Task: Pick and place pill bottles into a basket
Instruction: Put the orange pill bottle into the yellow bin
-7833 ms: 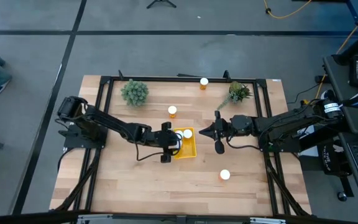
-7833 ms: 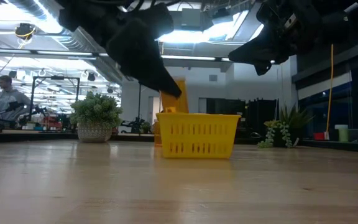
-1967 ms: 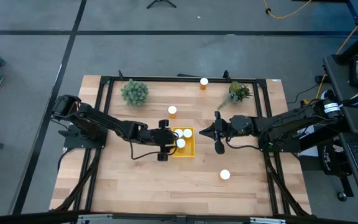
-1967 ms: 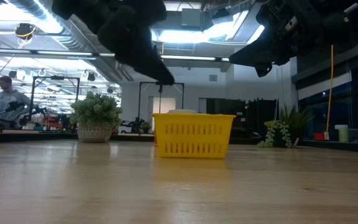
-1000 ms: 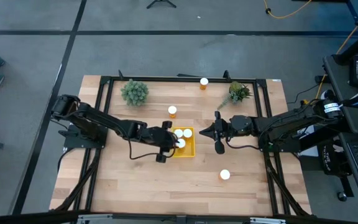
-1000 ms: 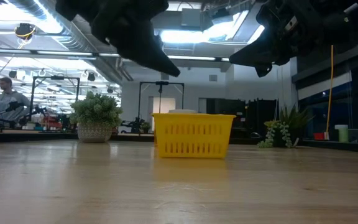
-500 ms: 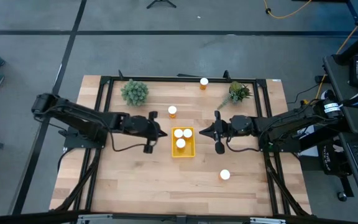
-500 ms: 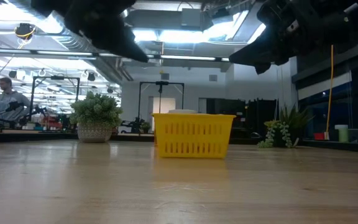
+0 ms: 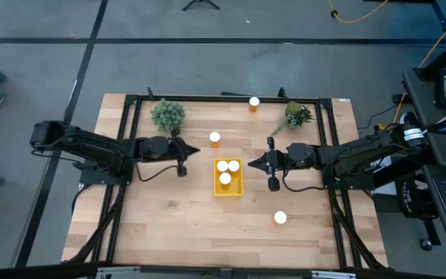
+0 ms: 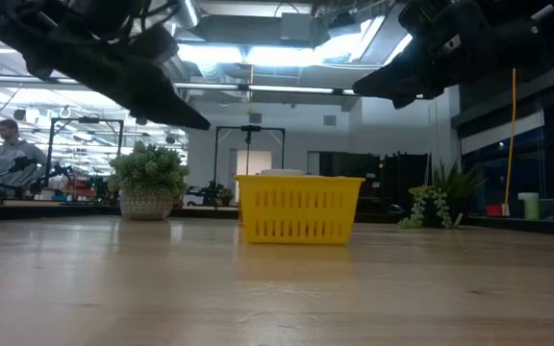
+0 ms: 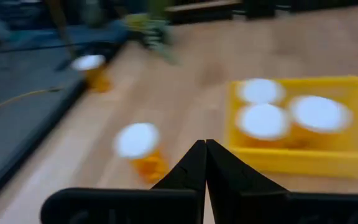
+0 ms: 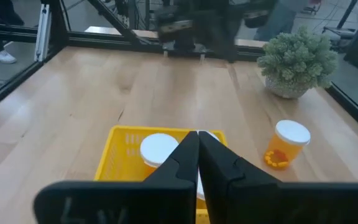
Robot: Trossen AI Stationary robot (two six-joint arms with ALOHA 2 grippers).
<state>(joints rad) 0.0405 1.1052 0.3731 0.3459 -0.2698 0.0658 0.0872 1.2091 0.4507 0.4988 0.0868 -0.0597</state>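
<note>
The yellow basket [image 9: 228, 191] stands mid-table and holds three pill bottles [image 9: 225, 179] upright, white caps up [image 11: 263, 120]. Three more orange bottles stand on the wood: one just beyond the basket [image 9: 214, 139], one at the far edge [image 9: 254, 102], one toward the near right [image 9: 279, 218]. My left gripper [image 9: 196, 151] hovers shut left of the basket, pointing at it, with nothing between its fingers [image 11: 205, 147]. My right gripper [image 9: 250, 163] hovers shut just right of the basket, likewise with nothing in it [image 12: 197, 137].
Two small green plants stand at the far side, one at the left [image 9: 167, 115] and one at the right [image 9: 297, 115]. A black frame [image 9: 207, 98] runs round the table. Bare wood lies near the front edge [image 9: 207, 232].
My left gripper has drawn back from above the basket toward the table's left edge and a little toward the far edge. The basket and two of its bottles have stayed about where they were; the third, then held by my left gripper above the basket, now stands in it. My right gripper has kept still.
</note>
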